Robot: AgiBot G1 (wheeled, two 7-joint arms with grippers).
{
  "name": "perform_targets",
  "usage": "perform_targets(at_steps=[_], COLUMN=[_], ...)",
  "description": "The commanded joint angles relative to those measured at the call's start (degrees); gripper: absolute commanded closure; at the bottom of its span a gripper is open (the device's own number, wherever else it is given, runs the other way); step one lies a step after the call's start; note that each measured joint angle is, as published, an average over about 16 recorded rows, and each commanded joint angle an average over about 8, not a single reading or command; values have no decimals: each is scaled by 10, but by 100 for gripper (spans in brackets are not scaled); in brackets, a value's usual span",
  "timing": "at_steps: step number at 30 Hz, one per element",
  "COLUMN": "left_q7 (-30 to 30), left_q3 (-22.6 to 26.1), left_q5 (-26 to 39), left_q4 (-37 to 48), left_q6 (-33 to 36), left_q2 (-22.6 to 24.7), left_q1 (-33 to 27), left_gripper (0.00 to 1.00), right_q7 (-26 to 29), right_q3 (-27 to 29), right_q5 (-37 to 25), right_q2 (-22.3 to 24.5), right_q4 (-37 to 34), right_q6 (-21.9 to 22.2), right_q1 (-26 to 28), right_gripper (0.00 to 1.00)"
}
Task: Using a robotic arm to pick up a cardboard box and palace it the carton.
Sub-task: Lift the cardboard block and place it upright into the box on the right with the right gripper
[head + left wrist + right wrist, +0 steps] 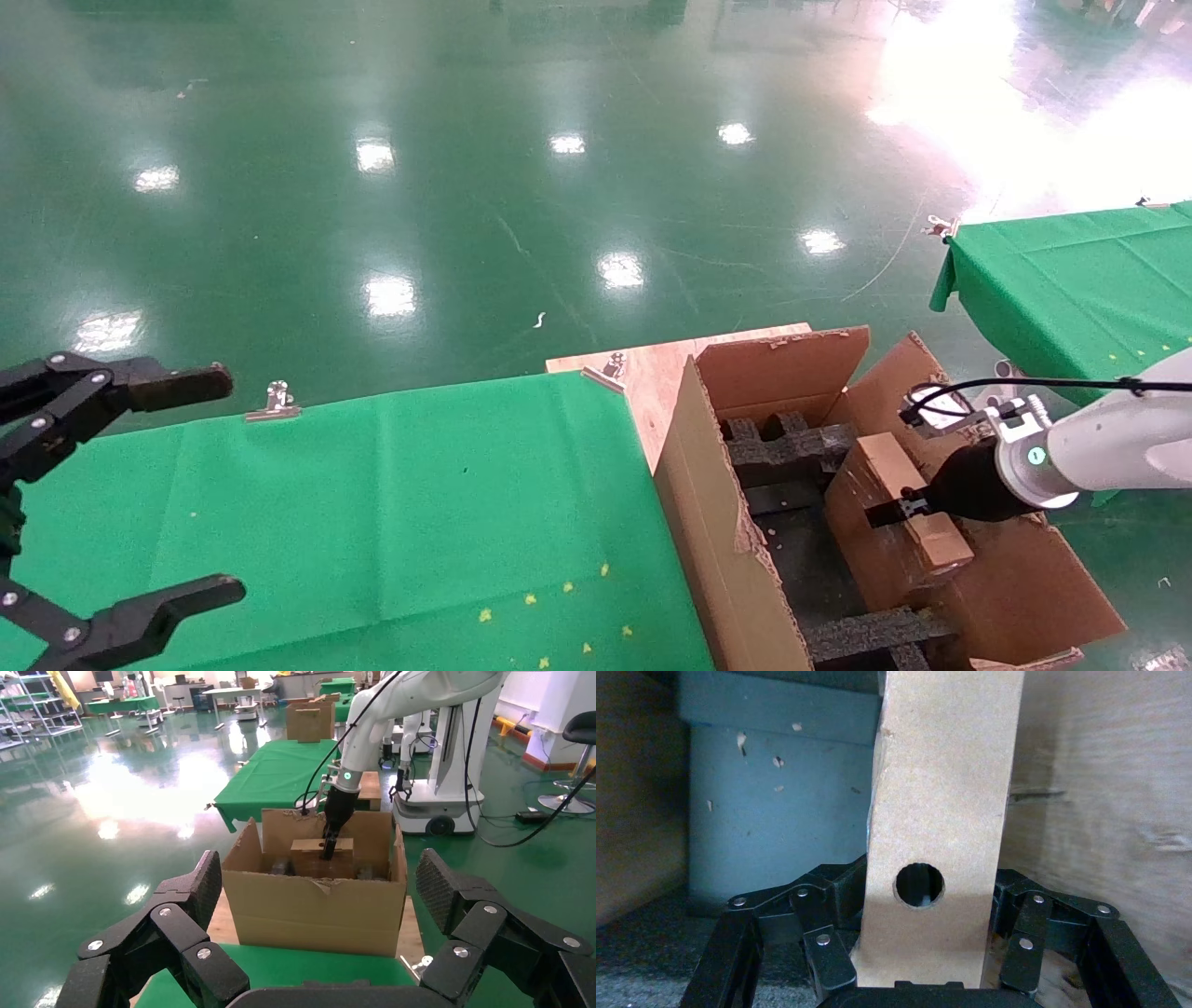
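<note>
The small brown cardboard box [880,461] stands on edge inside the large carton [717,522], near its right wall, with its top above the black foam inserts [782,443]. The white robotic arm [1099,457] reaches in from the right. Its right gripper [892,511] is shut on the box's narrow top side. In the right wrist view the fingers [831,896] clamp both faces of the box [944,797] beside its round hole [919,885]. The left wrist view shows the carton [316,903], the box [309,845] and the right gripper [329,850]. My left gripper [219,485] is open and empty at the far left.
A green-clothed table [372,513] lies left of the carton, with metal clips [277,401] on its far edge. A wooden board [652,368] sits under the carton. A second green table [1071,280] stands at the back right. Glossy green floor lies beyond.
</note>
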Motion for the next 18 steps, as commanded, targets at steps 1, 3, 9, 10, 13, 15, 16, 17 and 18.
perform_targets(at_steps=[1,3,9,10,13,15,16,17,18], left_q7=[0,0,0,0,0,0,0,0,0], left_q3=[0,0,0,0,0,0,0,0,0], left_q5=[0,0,0,0,0,0,0,0,0], left_q4=[0,0,0,0,0,0,0,0,0], left_q6=[0,0,0,0,0,0,0,0,0], left_q2=[0,0,0,0,0,0,0,0,0], left_q1=[0,0,0,0,0,0,0,0,0], left_gripper=[0,0,0,0,0,0,0,0,0], right_q7=[-9,-17,-37,-39,-44,-45,-46,-46,-45], right_q3=[2,3,6,7,8,9,9,9,9], right_q5=[4,6,12,13,15,16,17,17,16], right_q2=[-10,-18,-37,-40,-46,-47,-48,-48,-47], right_q4=[-15,-29,-61,-66,-75,-78,-80,-79,-78], right_q6=[-1,-1,-3,-4,-4,-4,-5,-5,-5], right_q1=[-8,-14,-28,-30,-34,-36,-36,-36,-36], right_gripper=[100,100,90,78,40,15,6,0,0])
